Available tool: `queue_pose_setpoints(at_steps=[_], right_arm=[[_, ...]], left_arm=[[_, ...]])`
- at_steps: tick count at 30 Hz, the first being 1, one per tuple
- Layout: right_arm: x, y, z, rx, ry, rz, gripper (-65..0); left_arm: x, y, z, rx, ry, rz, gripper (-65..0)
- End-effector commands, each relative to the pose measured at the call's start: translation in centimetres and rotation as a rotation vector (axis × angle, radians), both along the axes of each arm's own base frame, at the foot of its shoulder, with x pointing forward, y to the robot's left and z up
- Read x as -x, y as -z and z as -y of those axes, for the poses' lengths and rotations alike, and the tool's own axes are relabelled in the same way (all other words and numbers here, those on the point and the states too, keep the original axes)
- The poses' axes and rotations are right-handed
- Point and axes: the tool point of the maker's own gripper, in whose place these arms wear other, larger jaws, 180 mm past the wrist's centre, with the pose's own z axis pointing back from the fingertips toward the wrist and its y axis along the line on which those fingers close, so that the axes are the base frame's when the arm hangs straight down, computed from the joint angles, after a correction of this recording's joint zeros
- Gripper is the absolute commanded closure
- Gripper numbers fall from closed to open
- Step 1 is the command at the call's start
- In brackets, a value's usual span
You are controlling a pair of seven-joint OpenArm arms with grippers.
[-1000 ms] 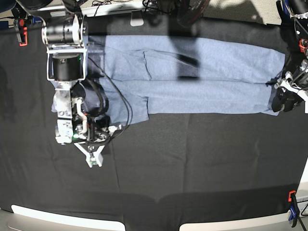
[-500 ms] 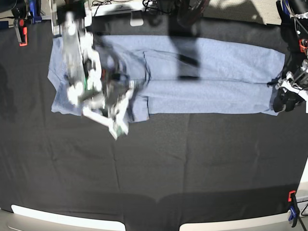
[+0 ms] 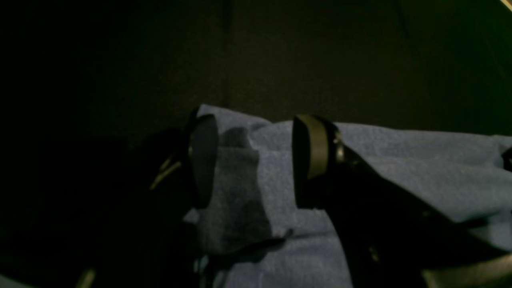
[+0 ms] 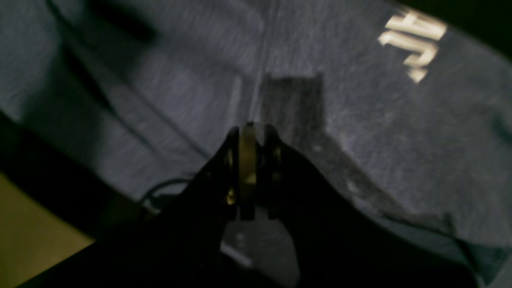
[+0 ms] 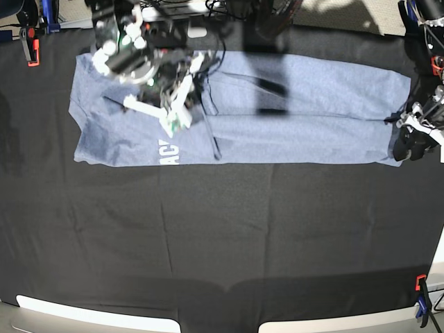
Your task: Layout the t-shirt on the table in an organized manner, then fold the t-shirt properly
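The blue-grey t-shirt [image 5: 312,104] lies as a long flat band across the far part of the black table [image 5: 222,243], with white lettering [image 5: 166,151] near its left front edge. My right gripper [image 5: 173,123] hovers shut over the shirt's left half. The right wrist view shows its fingers [image 4: 250,132] pressed together with nothing between them, above the cloth and lettering [image 4: 412,44]. My left gripper [image 5: 408,148] sits at the shirt's right end. In the left wrist view its fingers [image 3: 312,152] stand wide apart over the shirt's edge [image 3: 400,168], and that gripper [image 3: 256,160] is open.
Orange-and-blue clamps sit at the far left [image 5: 31,45] and near right [image 5: 422,298] table edges. Cables and equipment [image 5: 194,14] crowd the far edge behind the shirt. Pale panels [image 5: 97,319] border the near edge.
My right arm swung from the bare cloth in front of the shirt's left end back over the shirt, uncovering the left end and its lettering. The left arm stayed put.
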Motion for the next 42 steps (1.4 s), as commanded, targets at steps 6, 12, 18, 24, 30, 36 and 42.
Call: queue_pose_setpoints(at_steps=[6,12,18,24,30,36,42], right_arm=[[0.5,-1.0,-2.2,-0.077,-0.043,0.019,-2.5],[1.3,-0.9,-3.3,-0.09,-0.082,0.003,-18.5],[3.5,-1.7,-6.0,-0.214,-0.222,-0.061,-25.3],[2.4,-1.4,-4.6,-0.148,-0.2,-0.029,-25.3],[0.6,-1.4,-1.2,-0.103,-0.098,-0.002,-25.3],[-0.7,-2.0,1.6,-0.127,0.001,0.017,-25.3],[-1.0,-2.7,2.2,-0.169,0.004,0.034,-25.2]], left_arm=[[-0.9,-2.1,-0.6,-0.008,0.001,0.069,-28.0],[-0.9,-2.1,-0.6,-0.008,0.001,0.068,-28.0],[-0.8,-2.0,-0.6,-0.009,0.002,0.064,-28.0],[0.1,-0.9,-1.2,-0.051,0.032,-0.027,-28.0],[2.3,1.3,-2.0,-0.071,0.01,-0.121,-28.0],[3.6,3.7,-3.0,-0.04,-0.046,-0.193,-28.0],[3.9,5.2,-2.4,0.085,-0.054,-0.214,-27.9]])
